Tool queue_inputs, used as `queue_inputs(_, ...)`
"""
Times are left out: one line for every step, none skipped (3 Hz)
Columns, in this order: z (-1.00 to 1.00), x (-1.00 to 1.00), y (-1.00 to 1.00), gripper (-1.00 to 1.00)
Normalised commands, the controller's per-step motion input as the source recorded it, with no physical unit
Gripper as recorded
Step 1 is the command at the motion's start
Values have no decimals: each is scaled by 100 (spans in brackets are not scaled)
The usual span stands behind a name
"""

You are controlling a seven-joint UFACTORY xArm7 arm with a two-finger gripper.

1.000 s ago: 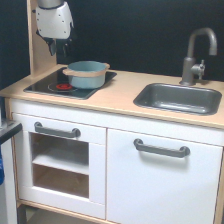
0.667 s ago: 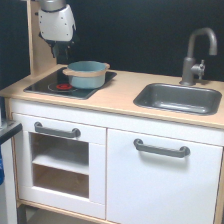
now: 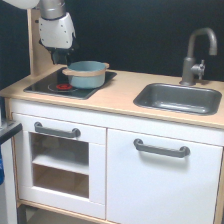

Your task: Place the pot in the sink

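The light blue-teal pot (image 3: pixel 86 74) with a tan rim and short tan handles sits on the black stovetop (image 3: pixel 45 83) at the exterior view's left. My gripper (image 3: pixel 62 57) hangs just behind and left of the pot, close above its left handle. Its dark fingers are partly hidden behind the pot and blurred, so I cannot tell whether they are open or shut. The dark grey sink (image 3: pixel 176 98) lies in the counter at the exterior view's right, with a grey curved faucet (image 3: pixel 198 49) behind it.
A red ring (image 3: pixel 63 87) shows on the stovetop to the left of the pot. A wooden upright (image 3: pixel 34 45) stands behind the arm at the back left. Light wooden counter (image 3: pixel 117 97) runs between stovetop and sink. White cabinet doors with grey handles (image 3: pixel 161 148) are below.
The gripper has come down and slightly right, closer to the pot's left handle. The pot has not moved.
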Motion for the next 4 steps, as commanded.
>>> queue_inputs(-92,14,12,99)
queue_inputs(-82,23,6,66)
queue_inputs(-50,30,2,-92)
queue_inputs(12,21,1,-99)
